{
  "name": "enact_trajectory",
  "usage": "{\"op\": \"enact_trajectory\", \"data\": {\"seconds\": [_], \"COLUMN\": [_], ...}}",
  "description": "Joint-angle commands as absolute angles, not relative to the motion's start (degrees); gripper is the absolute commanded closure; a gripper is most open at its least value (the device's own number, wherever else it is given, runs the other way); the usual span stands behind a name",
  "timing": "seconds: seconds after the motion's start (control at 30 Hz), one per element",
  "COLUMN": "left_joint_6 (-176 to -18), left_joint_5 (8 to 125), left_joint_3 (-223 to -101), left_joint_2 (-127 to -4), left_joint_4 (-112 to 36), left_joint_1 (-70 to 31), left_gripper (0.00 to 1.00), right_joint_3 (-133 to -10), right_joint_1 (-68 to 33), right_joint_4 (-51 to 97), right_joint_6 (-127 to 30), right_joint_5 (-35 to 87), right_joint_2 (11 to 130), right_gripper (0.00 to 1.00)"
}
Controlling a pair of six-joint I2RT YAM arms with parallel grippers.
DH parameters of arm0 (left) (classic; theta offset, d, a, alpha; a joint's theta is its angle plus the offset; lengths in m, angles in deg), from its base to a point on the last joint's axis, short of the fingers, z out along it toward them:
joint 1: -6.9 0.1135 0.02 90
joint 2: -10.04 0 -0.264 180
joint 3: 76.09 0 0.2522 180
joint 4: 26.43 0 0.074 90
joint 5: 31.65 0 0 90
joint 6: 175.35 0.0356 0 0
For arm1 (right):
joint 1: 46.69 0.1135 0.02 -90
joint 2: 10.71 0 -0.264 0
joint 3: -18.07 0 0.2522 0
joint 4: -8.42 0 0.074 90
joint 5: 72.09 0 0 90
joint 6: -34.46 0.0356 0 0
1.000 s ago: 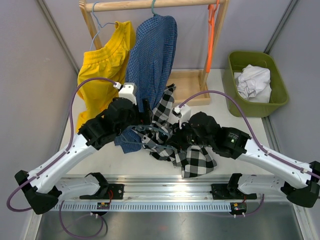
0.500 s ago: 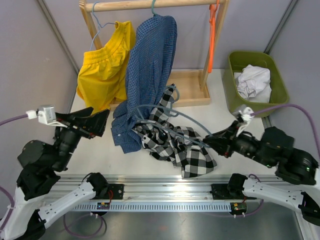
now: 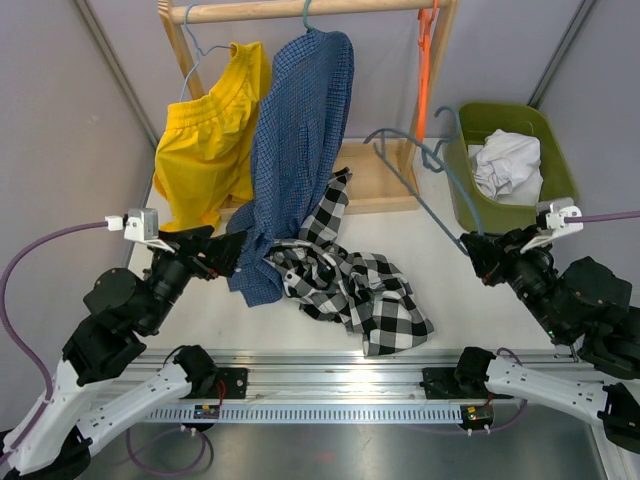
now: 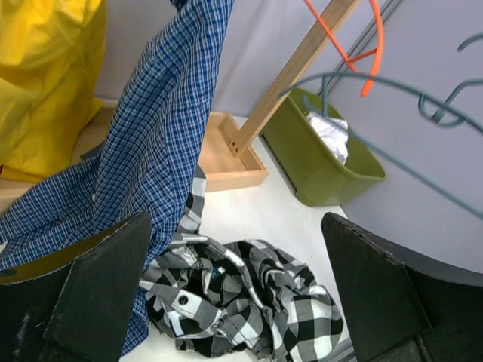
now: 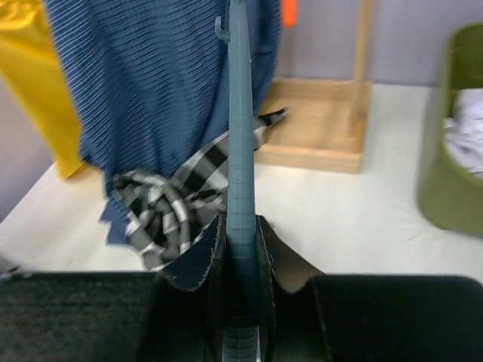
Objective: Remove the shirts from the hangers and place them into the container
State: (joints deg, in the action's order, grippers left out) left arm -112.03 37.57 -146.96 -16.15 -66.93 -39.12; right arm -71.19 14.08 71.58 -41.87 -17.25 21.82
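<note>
The black-and-white plaid shirt lies crumpled on the table, off its hanger. My right gripper is shut on one end of the bare grey hanger, held in the air beside the olive-green container. In the right wrist view the hanger runs straight out from between the shut fingers. A white shirt lies in the container. The blue checked shirt hangs from the rail on a teal hanger. My left gripper stands open and empty, left of the plaid shirt.
A yellow garment hangs at the rail's left end. An empty orange hanger hangs by the right post. The pale wooden frame's base tray sits behind the plaid shirt. Grey walls close both sides.
Both arms pulled back from the plaid shirt. The right gripper drew the grey hanger out of it and carried it up and right toward the container. The left gripper withdrew leftward, empty.
</note>
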Motion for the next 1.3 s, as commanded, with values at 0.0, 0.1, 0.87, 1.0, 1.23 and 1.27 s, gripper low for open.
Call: {"op": "enact_trajectory", "data": {"seconds": [0.0,0.1,0.87,1.0,1.23,1.27], "left_joint_6": [-113.39,-113.56,-113.83,-113.56,-113.12,-113.21], "left_joint_5": [39.45,40.68,42.79,42.53,42.00,42.00], "left_joint_3": [-145.85,-145.32,-143.03,-143.12,-143.03,-142.86], "left_joint_2": [-17.29,-18.08,-15.97,-15.88,-15.71,-15.79], "left_joint_4": [-64.10,-64.10,-63.04,-63.39,-63.39,-63.39], "left_joint_1": [-38.98,-38.98,-38.98,-39.06,-39.06,-39.06], "left_gripper": [0.01,0.01,0.01,0.01,0.01,0.01], "right_joint_3": [-70.40,-72.14,-113.62,-118.73,-111.36,-108.65], "right_joint_1": [14.39,14.48,-22.25,-24.27,-25.07,-25.07], "right_joint_4": [60.71,54.18,53.99,55.75,53.30,52.94], "right_joint_6": [-47.08,-51.30,-54.22,-53.08,-51.59,-51.41], "right_joint_5": [-31.73,-31.58,14.04,15.80,13.69,13.69], "right_joint_2": [27.07,32.16,74.88,78.84,76.49,75.69], "right_gripper": [1.00,1.00,1.00,1.00,1.00,1.00]}}
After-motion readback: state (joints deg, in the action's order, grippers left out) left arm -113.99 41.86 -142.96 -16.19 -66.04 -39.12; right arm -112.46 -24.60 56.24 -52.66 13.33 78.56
